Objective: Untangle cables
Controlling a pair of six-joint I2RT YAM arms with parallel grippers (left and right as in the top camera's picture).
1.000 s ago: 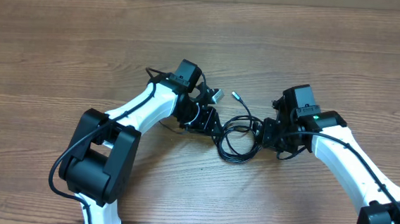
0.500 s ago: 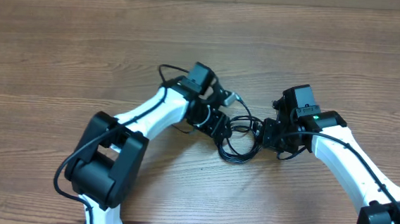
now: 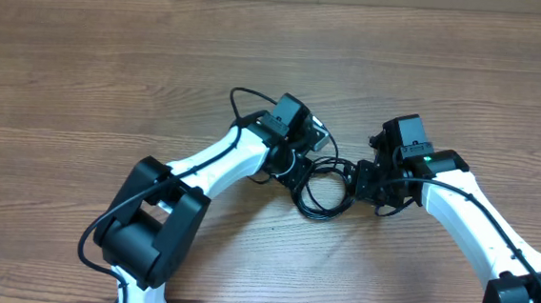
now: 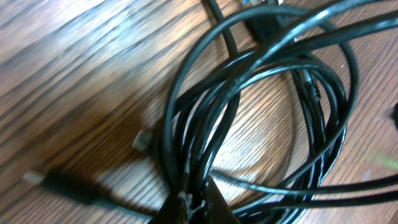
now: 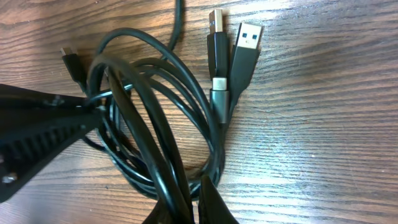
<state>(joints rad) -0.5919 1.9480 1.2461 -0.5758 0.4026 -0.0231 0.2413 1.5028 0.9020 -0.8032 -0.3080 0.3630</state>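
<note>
On L wrist cam I see the left gripper pinched tight on a few strands of the thin black cables, right at the bundle's near edge. From the tips the loops fan outward, flat on the brown wood-grain table. R wrist cam, same story: right gripper closed w/ strands clamped btwn its tips at the coil's near edge. Past those loops, a black USB-A plug w/ silver tip lies beside a 2nd black one, w/ a grey metal-sleeved plug tucked against them. Overhead, I read the tangle as sitting btwn the two grippers, L on its left side, R on its right.
</note>
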